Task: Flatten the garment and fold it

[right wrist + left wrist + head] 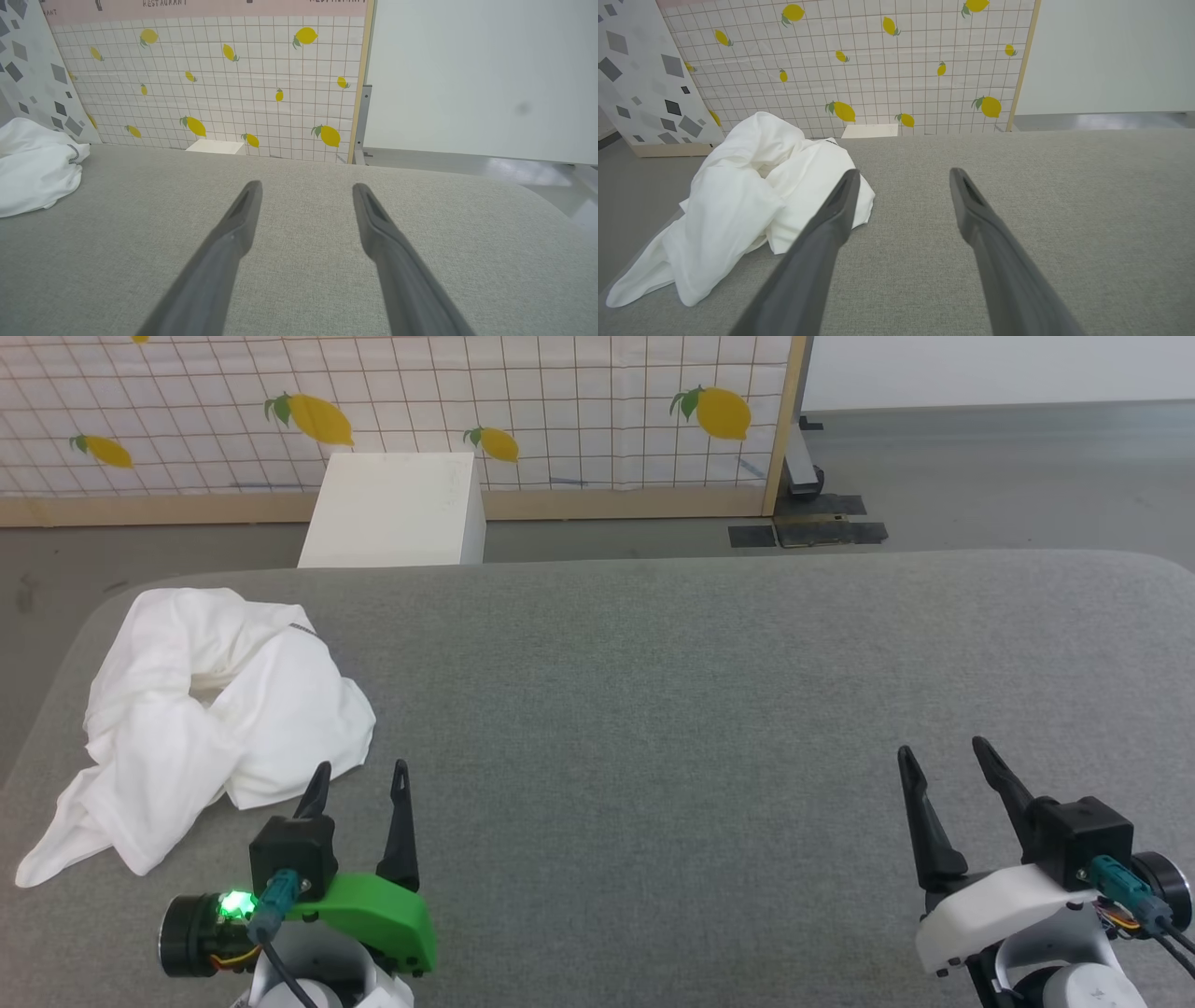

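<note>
Everything is lit brightly and evenly; only soft shadows are cast in the folds of the white shirt (215, 709) just left of the left gripper (361, 767). A pale glare is seen on the floor (528, 171) far right of the right gripper (307, 185). In the wrist views the finger bases (794, 298) are blurred.

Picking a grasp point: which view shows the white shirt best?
Head view: the whole crumpled garment, seen from above on the grey surface. Left wrist view is closer, but a gripper finger overlaps its edge. Right wrist view crops it at the left edge.
</note>
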